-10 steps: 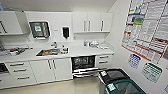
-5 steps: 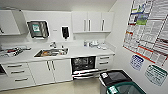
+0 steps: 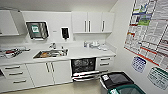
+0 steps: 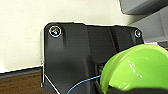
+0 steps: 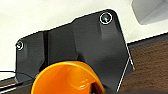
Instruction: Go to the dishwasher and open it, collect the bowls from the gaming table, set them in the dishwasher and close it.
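The dishwasher (image 3: 83,68) under the bench (image 3: 75,53) stands open, and I cannot tell how either arm's fingers stand.

The left wrist plate (image 4: 75,55) is a wide black panel of matte plastic with rounded corners — moulded in shallow vertical steps, so one half sits slightly proud of the other. A round silver-ringed fitting (image 4: 55,31) sits in one upper corner, its centre glinting greenish, and a second, smaller fitting (image 4: 137,33) marks the far corner. A thin blue cable (image 4: 82,81) curves across the plate's lower part, and a pale line runs down one edge.

The right wrist plate (image 5: 75,47) is the same black moulded shape — a ringed fitting (image 5: 106,18) at one corner, a smaller one (image 5: 19,45) at the other.
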`<state>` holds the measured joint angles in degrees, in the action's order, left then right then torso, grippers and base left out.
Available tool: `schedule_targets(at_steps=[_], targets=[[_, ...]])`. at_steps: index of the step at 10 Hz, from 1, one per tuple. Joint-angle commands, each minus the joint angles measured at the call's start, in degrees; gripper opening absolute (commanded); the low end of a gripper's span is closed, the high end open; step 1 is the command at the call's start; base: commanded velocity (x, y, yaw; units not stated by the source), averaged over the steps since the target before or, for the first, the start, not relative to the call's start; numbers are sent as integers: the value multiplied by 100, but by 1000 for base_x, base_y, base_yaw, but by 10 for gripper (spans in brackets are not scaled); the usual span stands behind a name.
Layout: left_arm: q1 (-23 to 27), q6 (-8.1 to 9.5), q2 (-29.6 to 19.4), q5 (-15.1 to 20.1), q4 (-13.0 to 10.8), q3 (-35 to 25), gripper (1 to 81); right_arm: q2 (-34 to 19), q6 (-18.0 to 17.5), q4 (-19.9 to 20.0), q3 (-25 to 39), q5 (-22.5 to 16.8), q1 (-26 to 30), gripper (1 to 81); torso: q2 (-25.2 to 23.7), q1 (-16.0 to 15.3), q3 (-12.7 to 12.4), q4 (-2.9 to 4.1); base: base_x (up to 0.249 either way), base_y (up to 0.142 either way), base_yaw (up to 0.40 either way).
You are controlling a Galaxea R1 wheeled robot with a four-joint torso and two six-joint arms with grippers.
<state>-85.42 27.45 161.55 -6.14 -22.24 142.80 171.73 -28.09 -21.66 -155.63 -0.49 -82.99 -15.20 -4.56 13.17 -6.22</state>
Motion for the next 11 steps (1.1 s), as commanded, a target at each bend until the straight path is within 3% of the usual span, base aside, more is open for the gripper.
schedule_targets(at_steps=[1,11], targets=[[267,23,-114,61,26,-24,10,-40,14,-31,-2,-268,322,10,0,0,0,0,99,0,0],[240,23,-131,52,26,-33,10,-31,14,-40,-2,-268,331,10,0,2,0,0,97,0,0]])
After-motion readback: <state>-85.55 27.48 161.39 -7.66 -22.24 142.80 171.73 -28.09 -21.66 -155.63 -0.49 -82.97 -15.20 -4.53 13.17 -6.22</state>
